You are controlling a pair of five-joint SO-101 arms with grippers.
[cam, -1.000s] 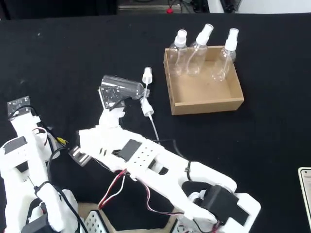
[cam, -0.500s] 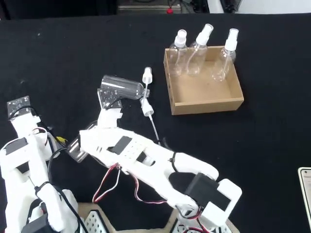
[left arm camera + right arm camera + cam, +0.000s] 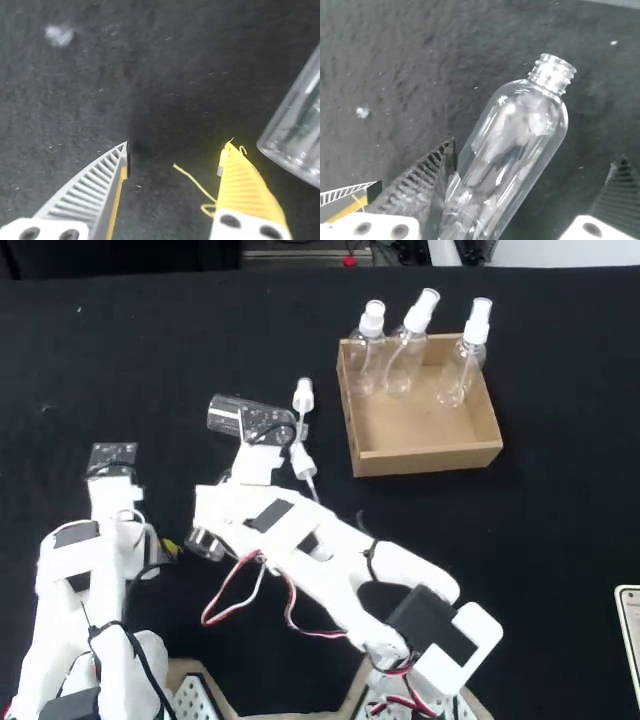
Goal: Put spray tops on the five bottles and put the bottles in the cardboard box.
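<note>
Grasping step: straddles the uncapped bottle (image 3: 515, 145), mid-frame, with right gripper (image 3: 535, 150) spread wide (nothing clamped yet); needs a square closing next. Left gripper (image 3: 177, 146) agape, empty.

Clear bottle (image 3: 512, 140), brown box (image 3: 425, 455), white tops (image 3: 372, 315) (blk table (image 3: 150, 330)).

A cardboard box (image 3: 420, 428) sits on the table (image 3: 150, 330), right of centre and toward the far side. Three capped bottles (image 3: 408, 345) stand in a row along the box's far wall. Left of the box, an uncapped bottle (image 3: 510, 145) lies on its side, neck toward the box. Two loose spray tops (image 3: 303, 397) lie between that bottle and the box, one farther, one nearer. The right gripper (image 3: 535, 150) straddles a second lying bottle, jaws spread on either side. This second bottle (image 3: 296, 135) lies nearer and further left, with the left gripper (image 3: 175, 150) just left of it, jaws apart over the table.
</note>
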